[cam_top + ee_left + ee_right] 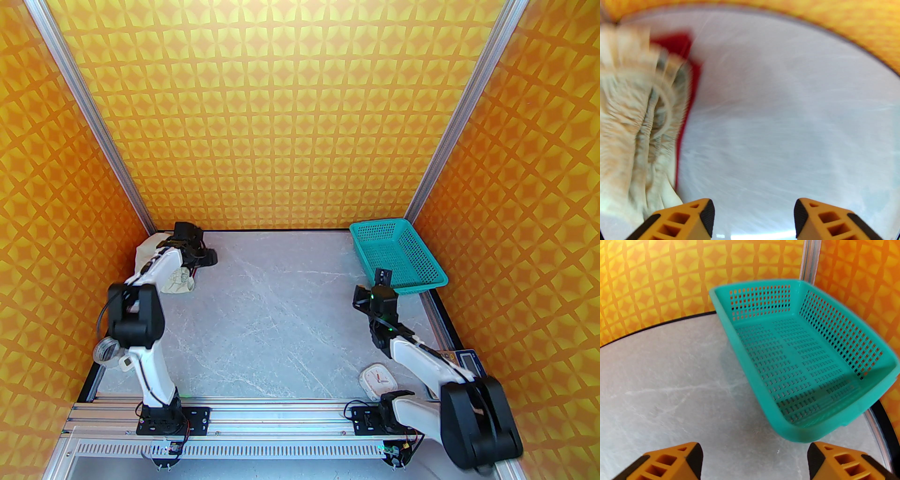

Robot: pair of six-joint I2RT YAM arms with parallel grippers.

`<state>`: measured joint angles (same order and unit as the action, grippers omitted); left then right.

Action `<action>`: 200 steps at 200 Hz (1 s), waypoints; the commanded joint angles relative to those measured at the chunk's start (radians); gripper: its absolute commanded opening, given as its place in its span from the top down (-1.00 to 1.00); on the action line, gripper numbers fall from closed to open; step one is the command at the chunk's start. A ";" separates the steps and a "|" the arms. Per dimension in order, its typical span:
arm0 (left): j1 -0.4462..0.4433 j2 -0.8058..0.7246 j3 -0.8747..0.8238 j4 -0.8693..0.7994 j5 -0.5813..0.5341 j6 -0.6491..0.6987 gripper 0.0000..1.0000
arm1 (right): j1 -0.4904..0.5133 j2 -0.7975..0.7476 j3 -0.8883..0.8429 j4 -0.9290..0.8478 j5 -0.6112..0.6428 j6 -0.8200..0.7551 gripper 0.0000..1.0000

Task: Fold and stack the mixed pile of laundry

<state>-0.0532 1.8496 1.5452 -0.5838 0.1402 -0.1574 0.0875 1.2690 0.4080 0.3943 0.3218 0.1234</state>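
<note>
Bench (281, 304): grey, marbled.
Shorts (630, 112): cream-beige, gathered waistband, drawstring loop; crumpled at the far-left corner of the bench, lying over the shirt.
Shirt (693, 77): maroon-red; a strip of it shows along the shorts' edge, blurred.
Left fingers (693, 218): spread apart, nothing between them, over bare bench just beside the shorts.
Right fingers (677, 460): spread apart, grasping nothing, near the basket.
Basket (799, 357): teal mesh, far-right corner.
Clock (378, 380): white, near-right edge.
Tape roll (107, 351): left edge.
</note>
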 commanded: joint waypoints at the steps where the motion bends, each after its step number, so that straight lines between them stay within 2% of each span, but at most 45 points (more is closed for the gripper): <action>1: -0.039 -0.189 -0.177 0.057 -0.002 -0.043 -0.23 | -0.025 0.043 -0.032 0.248 -0.168 -0.072 -0.67; 19: -0.039 -0.408 -0.432 0.223 -0.004 -0.129 -0.26 | -0.025 0.084 -0.023 0.296 -0.193 -0.114 -0.74; 38: -0.038 -0.635 -0.711 0.402 -0.057 -0.153 -0.35 | -0.025 0.244 -0.058 0.495 -0.183 -0.117 -0.84; 44: -0.037 -0.693 -0.772 0.420 -0.105 -0.142 -0.37 | -0.025 0.297 -0.073 0.636 -0.182 -0.125 -0.95; 60: -0.025 -0.830 -0.884 0.425 -0.186 -0.088 -0.36 | -0.025 0.223 -0.014 0.389 -0.153 -0.100 -0.97; 73: -0.016 -0.889 -0.964 0.448 -0.247 -0.027 -0.35 | -0.025 0.263 -0.050 0.526 -0.146 -0.116 -0.97; 81: -0.013 -0.908 -1.011 0.487 -0.283 0.021 -0.37 | -0.025 0.253 -0.044 0.507 -0.143 -0.113 -0.97; 92: 0.006 -0.909 -1.082 0.563 -0.310 0.070 -0.38 | -0.025 0.240 -0.035 0.460 -0.139 -0.103 -0.97; 115: 0.040 -0.864 -1.159 0.717 -0.311 0.100 -0.40 | -0.025 0.241 -0.039 0.472 -0.142 -0.104 -0.97; 145: 0.064 -0.733 -1.236 1.042 -0.247 0.155 -0.49 | -0.025 0.242 -0.038 0.474 -0.142 -0.106 -0.97; 164: 0.070 -0.629 -1.172 1.027 -0.181 0.159 -0.47 | -0.025 0.241 -0.038 0.472 -0.142 -0.105 -0.97; 178: 0.070 -0.564 -1.150 1.095 -0.155 0.169 -0.44 | -0.025 0.241 -0.038 0.472 -0.143 -0.106 -0.97; 200: 0.072 -0.445 -1.192 1.405 -0.151 0.217 -0.43 | -0.024 0.241 -0.038 0.471 -0.143 -0.106 -0.97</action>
<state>0.0120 1.3125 0.3573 0.4606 -0.0635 -0.0116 0.0639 1.5238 0.3672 0.8349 0.1753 0.0277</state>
